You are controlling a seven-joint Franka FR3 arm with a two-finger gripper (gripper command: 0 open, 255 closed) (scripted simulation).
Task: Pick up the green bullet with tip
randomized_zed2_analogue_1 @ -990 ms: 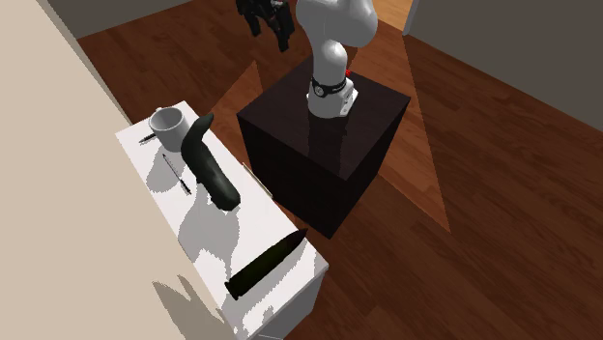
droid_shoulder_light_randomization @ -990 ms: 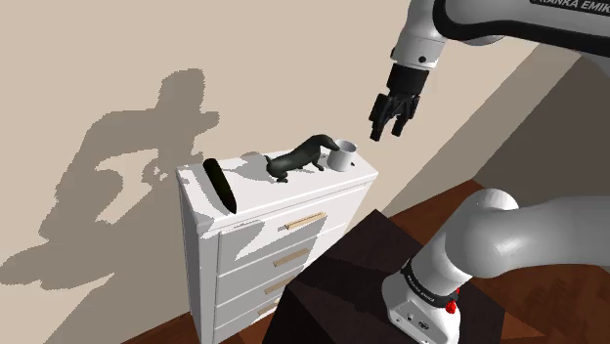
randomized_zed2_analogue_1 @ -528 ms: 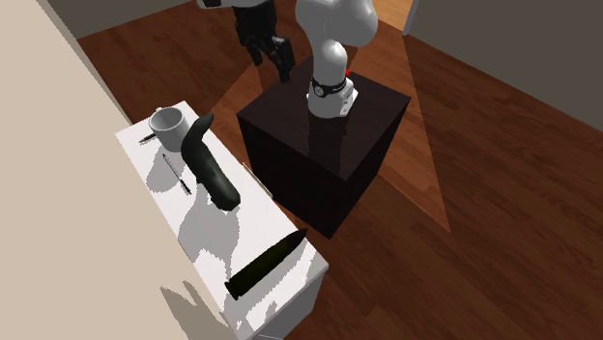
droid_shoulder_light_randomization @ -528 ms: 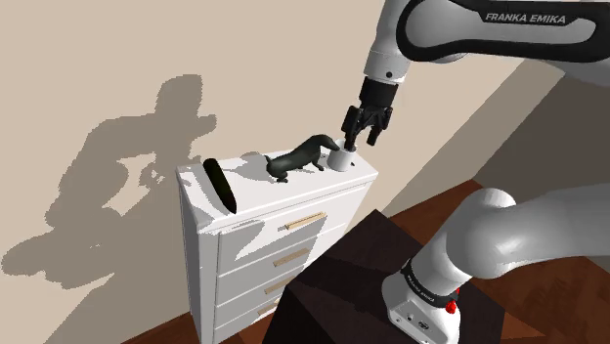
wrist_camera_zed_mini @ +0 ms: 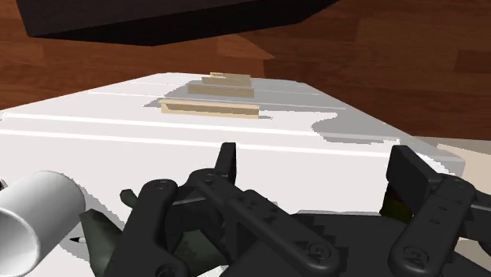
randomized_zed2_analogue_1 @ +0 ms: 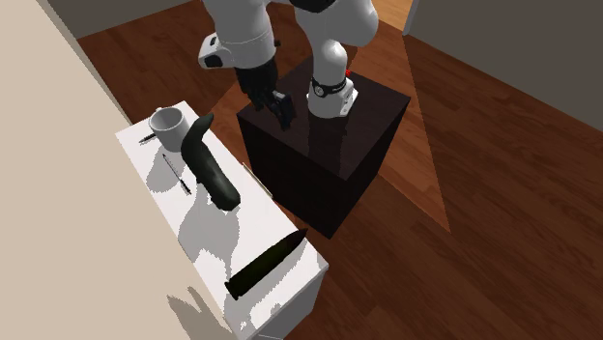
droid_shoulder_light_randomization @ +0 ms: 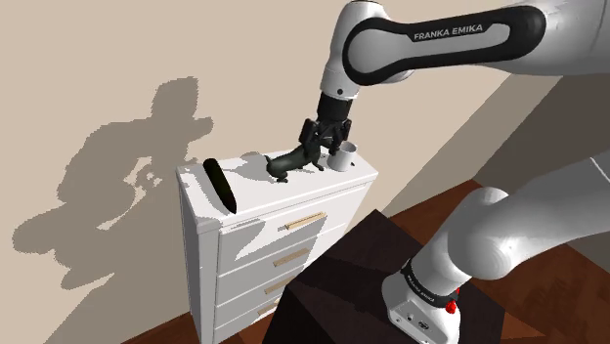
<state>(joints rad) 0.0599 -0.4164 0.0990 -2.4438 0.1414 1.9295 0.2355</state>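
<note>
Item: bullet [droid_shoulder_light_randomization: 221, 186] [randomized_zed2_analogue_1: 266, 263], dark green, long and tapered; lies flat on top of a white dresser [droid_shoulder_light_randomization: 293, 256] [randomized_zed2_analogue_1: 145, 150] [wrist_camera_zed_mini: 260, 142], at the end far from the mug; long axis runs crosswise to the dresser top, blunt base toward the wall, pointed tip toward the front edge above the drawers and just reaching it; in the shoulder view the tip is the nearer, lower end; nothing touches it.

Gripper [droid_shoulder_light_randomization: 323, 137] [randomized_zed2_analogue_1: 275, 101] [wrist_camera_zed_mini: 319, 169]: all black, pointing down, high up near the middle of the dresser's front edge and well apart from the bullet; fingers [wrist_camera_zed_mini: 227, 164] stand clearly apart in the wrist view with only the dresser's white top between them; nothing clasped; contact with anything below cannot be told.

Other contents of the dresser top: white mug [droid_shoulder_light_randomization: 344, 154] [randomized_zed2_analogue_1: 167, 122] [wrist_camera_zed_mini: 35, 208] at the far end; dark animal-shaped figurine [droid_shoulder_light_randomization: 293, 159] [randomized_zed2_analogue_1: 211, 166] just beside the mug, between mug and bullet, under the gripper in the shoulder view; thin pen [randomized_zed2_analogue_1: 174, 172] beside the figurine on the wall side.

Surroundings: dark box stand [randomized_zed2_analogue_1: 329, 164] in front of the dresser; wooden floor [randomized_zed2_analogue_1: 483, 222]; beige wall [droid_shoulder_light_randomization: 98, 78] behind.
</note>
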